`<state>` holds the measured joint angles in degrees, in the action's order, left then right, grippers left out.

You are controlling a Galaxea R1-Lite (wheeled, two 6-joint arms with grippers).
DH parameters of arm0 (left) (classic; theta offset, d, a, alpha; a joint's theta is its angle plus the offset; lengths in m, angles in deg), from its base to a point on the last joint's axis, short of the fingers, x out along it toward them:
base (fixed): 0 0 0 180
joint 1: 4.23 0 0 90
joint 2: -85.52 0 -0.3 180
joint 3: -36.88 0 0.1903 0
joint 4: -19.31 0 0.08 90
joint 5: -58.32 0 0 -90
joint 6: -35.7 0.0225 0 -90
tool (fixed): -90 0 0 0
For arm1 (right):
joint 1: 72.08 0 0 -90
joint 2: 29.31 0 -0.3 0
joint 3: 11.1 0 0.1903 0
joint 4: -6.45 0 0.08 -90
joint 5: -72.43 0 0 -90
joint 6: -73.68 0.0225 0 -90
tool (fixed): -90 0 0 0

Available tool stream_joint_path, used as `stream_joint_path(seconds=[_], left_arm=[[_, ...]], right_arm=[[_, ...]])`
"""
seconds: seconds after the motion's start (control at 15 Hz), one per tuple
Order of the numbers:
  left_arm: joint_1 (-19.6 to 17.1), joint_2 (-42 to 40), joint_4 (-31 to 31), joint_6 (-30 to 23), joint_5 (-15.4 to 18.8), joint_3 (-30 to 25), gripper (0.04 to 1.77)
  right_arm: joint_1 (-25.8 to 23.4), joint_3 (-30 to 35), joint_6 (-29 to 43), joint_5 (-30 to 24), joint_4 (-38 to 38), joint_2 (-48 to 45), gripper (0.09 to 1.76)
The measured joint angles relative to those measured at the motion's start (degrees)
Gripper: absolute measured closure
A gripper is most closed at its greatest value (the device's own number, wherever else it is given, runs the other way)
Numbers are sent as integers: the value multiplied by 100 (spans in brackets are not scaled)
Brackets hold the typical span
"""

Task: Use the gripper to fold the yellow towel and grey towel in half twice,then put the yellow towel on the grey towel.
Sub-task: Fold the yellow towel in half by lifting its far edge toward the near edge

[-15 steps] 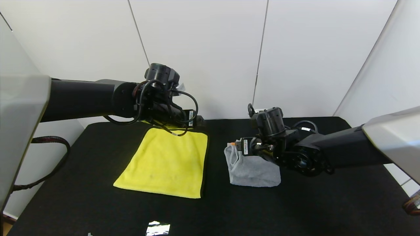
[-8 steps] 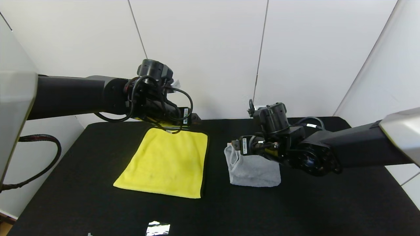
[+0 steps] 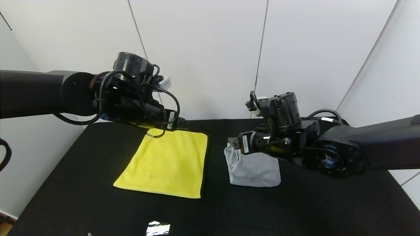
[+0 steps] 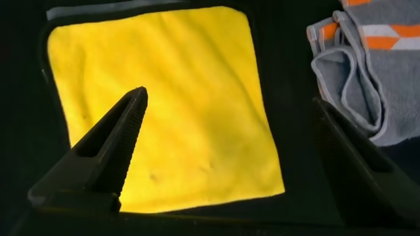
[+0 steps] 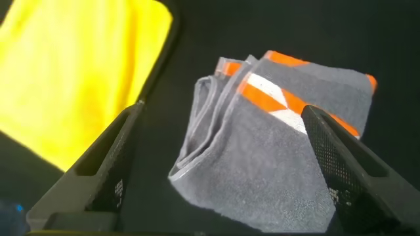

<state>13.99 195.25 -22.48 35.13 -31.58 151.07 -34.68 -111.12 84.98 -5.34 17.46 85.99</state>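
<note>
Head view: one yellow towel (image 3: 165, 162), one grey towel (image 3: 254, 170); left gripper (image 3: 178, 124) and right gripper (image 3: 233, 143) both spread, empty.

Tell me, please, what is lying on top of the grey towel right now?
Nothing rests on the grey towel; its folded layers and orange stripes show bare. The right gripper hovers above its far end, fingers open. The yellow towel lies apart, beside it. That far end is partly hidden in the head view.

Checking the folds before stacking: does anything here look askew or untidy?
The grey towel is folded unevenly: its layered edges splay open on the side facing the yellow towel, so the corners don't line up. The yellow towel lies flat and square. Neither towel is held.
</note>
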Motion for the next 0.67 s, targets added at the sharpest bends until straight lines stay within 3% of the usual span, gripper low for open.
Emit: stream_joint_path(seconds=[0.53, 0.67], left_arm=[[-408, -914, 6, 535, 9, -1362, 9], [-614, -1174, 2, 895, 121, -1698, 9]], right_arm=[[383, 549, -345, -350, 2, -496, 14], [505, 616, -449, -356, 5, -533, 14]])
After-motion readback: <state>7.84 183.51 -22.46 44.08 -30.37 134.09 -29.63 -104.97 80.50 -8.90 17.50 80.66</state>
